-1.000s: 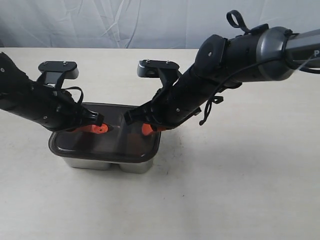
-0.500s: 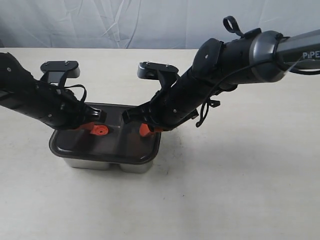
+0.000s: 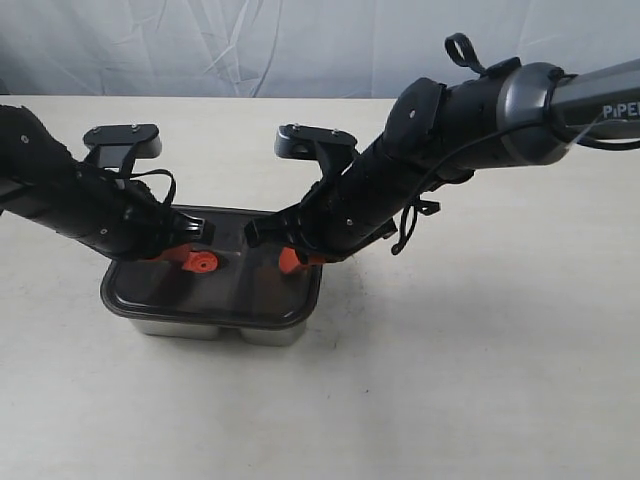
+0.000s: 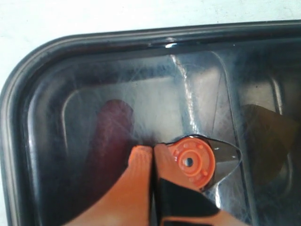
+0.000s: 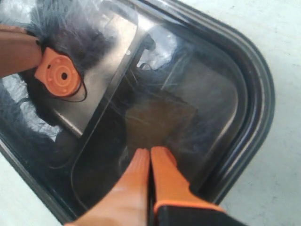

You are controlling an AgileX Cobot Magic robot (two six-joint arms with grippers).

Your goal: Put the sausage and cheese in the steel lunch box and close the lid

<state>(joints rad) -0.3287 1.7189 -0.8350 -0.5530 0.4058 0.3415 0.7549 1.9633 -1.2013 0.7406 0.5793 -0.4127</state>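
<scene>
- Two pairs of fingers bear on the lid (image 3: 235, 292), which lies flat over the steel lunch box (image 3: 215, 328). Its long axis runs between the left and right edges of the tabletop (image 3: 450, 380).
- Left fingers (image 4: 146, 160) are pressed together, holding nothing, with their tips touching the lid just beside the orange valve (image 4: 190, 161) at its middle.
- Right fingers (image 5: 145, 162) are likewise pinched together and empty. Their tips rest on the lid over the compartment nearer the right edge.
- Through the smoky lid the sausage (image 4: 110, 136) shows as a dark red shape in the other compartment, lying at a slant to the divider. The cheese (image 5: 160, 120) sits under the right fingers.
- Judging by this, only the closing press remains: straight down, since the lid lies directly beneath both sets of tips.
- Neither set of tips covers the lid's end toward the left edge, so that end may seat last.
- Around the box the pale tabletop is flat and matte, with room on every side.
</scene>
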